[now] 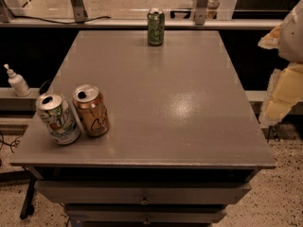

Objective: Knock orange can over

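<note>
hand (pixel 283 94), seemingly, at the far right edge

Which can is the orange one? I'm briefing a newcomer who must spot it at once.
On the grey table, look at the near left corner, opposite the gripper at the right edge. Two cans stand there side by side; the orange can is the right one, copper-coloured with dark script, unlike the white-and-green can beside it and the dark green can at the far edge.
</note>
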Available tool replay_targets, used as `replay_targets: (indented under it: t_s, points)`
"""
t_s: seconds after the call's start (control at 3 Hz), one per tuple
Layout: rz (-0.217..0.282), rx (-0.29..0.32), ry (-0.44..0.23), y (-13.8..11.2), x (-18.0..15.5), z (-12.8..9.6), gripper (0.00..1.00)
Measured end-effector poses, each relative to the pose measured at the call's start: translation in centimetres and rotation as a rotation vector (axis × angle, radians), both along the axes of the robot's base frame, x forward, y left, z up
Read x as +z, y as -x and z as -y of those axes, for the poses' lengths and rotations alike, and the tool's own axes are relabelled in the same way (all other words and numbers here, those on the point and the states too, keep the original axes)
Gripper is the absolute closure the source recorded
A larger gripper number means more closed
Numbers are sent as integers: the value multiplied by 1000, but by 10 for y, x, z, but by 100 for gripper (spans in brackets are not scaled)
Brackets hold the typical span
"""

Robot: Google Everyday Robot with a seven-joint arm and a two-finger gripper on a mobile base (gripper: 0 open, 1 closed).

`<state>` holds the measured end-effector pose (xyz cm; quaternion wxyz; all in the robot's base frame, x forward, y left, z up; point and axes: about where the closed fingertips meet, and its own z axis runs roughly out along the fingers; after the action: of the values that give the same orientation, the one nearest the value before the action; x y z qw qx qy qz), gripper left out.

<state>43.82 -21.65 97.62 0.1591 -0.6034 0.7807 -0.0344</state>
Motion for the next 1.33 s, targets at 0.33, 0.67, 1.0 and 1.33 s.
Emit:
replay_targets:
  t_s: [0.33, 0.67, 1.0, 1.33]
  points:
    - [4, 2, -2, 0, 1, -1, 0]
    - [-4, 39, -93, -7, -9, -33, 0]
    - [-40, 126, -279, -17, -32, -106, 0]
    - [-47, 222, -451, -20, -47, -168, 0]
